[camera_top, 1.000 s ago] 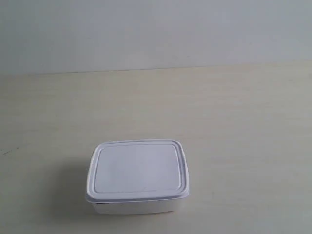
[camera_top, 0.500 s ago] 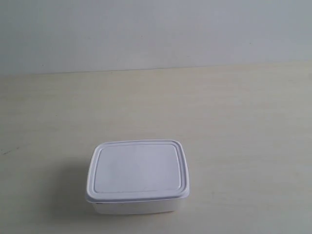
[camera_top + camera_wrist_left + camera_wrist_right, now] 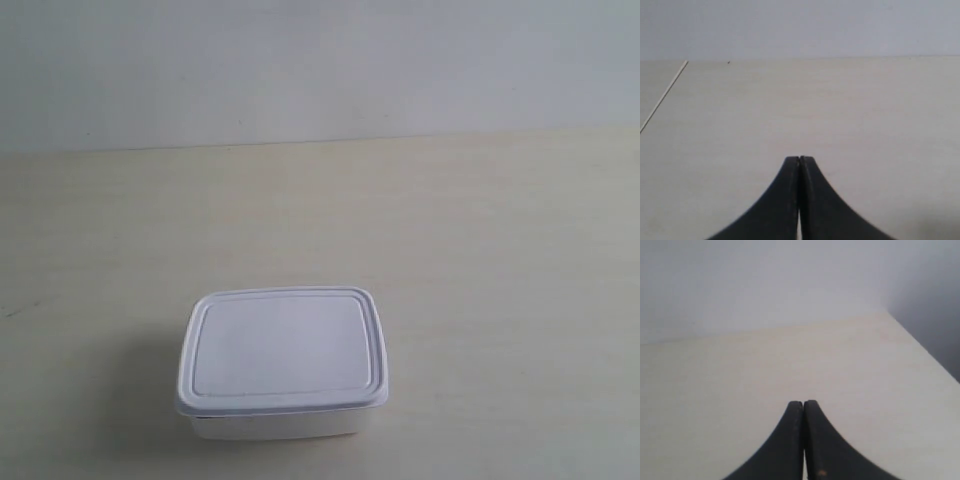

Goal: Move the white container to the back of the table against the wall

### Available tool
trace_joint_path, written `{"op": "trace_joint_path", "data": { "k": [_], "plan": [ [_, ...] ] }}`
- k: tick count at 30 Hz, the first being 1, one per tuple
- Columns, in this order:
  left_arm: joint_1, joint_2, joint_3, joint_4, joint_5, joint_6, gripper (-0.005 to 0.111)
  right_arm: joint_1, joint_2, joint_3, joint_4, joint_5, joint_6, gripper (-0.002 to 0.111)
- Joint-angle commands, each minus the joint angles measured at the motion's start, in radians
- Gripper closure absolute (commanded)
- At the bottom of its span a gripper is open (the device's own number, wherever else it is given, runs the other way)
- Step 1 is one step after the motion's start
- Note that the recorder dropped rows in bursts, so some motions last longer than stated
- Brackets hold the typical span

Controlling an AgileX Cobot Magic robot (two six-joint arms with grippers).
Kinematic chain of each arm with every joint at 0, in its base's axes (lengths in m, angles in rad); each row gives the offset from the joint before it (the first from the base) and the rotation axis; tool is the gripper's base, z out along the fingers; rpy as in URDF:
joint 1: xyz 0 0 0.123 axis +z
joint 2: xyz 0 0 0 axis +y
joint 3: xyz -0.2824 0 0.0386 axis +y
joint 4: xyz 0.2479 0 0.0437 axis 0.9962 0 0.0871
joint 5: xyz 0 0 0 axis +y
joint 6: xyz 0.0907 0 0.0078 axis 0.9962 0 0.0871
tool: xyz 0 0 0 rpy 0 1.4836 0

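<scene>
Thin pale diag. line [image 3: 663,97], left wrist view.

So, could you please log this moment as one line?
white container: lidded, away from wall | left fingers: shut | right fingers: shut

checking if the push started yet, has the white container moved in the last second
No. The white container keeps the same spot on the table, just as far from the wall.

With the lid [image 3: 283,348] on the white container [image 3: 280,426], no seeing inside, and its rim hides most of the walls. The left gripper [image 3: 799,160] and right gripper [image 3: 803,403] both get chopped by the frame edge, just the tips show. That dark speck [image 3: 728,62] on the table [image 3: 865,110]: too tiny to tell.
</scene>
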Motion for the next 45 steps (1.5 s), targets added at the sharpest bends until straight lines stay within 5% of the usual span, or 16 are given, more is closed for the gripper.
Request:
{"op": "trace_joint_path", "data": {
  "k": [1, 13, 41, 45],
  "plan": [
    [0.003, 0.11, -0.156, 0.007, -0.002, -0.003, 0.107, 0.001, 0.125, -0.188, 0.0, -0.012, -0.002, 0.108],
    [0.003, 0.271, -0.503, 0.007, -0.016, -0.003, 0.107, 0.001, 0.289, -0.522, 0.0, -0.012, -0.002, 0.108],
    [0.003, 0.267, -0.512, -0.014, -0.017, -0.012, 0.107, 0.001, 0.274, -0.537, 0.0, -0.009, -0.002, 0.108],
    [0.003, 0.275, -0.512, -0.066, -0.113, -0.014, 0.107, 0.001, 0.274, -0.537, 0.0, -0.009, -0.002, 0.108]
  ]
}}
